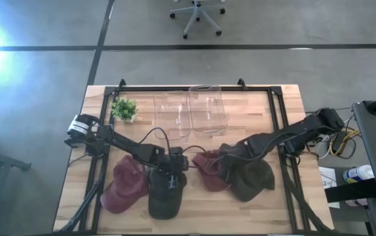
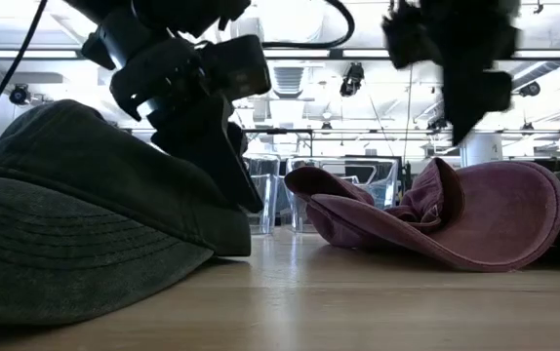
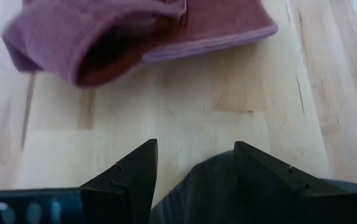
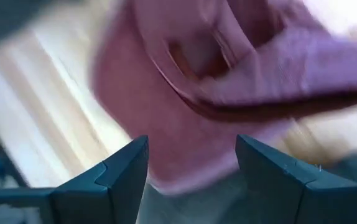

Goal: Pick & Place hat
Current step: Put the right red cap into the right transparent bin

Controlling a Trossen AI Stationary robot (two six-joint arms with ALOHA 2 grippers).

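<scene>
Two half-open pincers, left (image 3: 194, 180) over a dark ribbed cap (image 1: 166, 193), right (image 4: 191, 174) above a floppy maroon fabric hat (image 4: 228, 81).

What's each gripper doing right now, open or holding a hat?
Left gripper: open, over the dark hat, holding nothing.
Right gripper: open, above the maroon hat, holding nothing.

Matt cloth hats: maroon (image 1: 209, 169), dark olive (image 1: 250, 180). Table (image 1: 240, 216) pale wood, smooth. Bins (image 1: 207, 108) clear glossy plastic.

Dark jointed arms, black cables; left tool (image 3: 194, 180) fingers wedge-shaped.
</scene>
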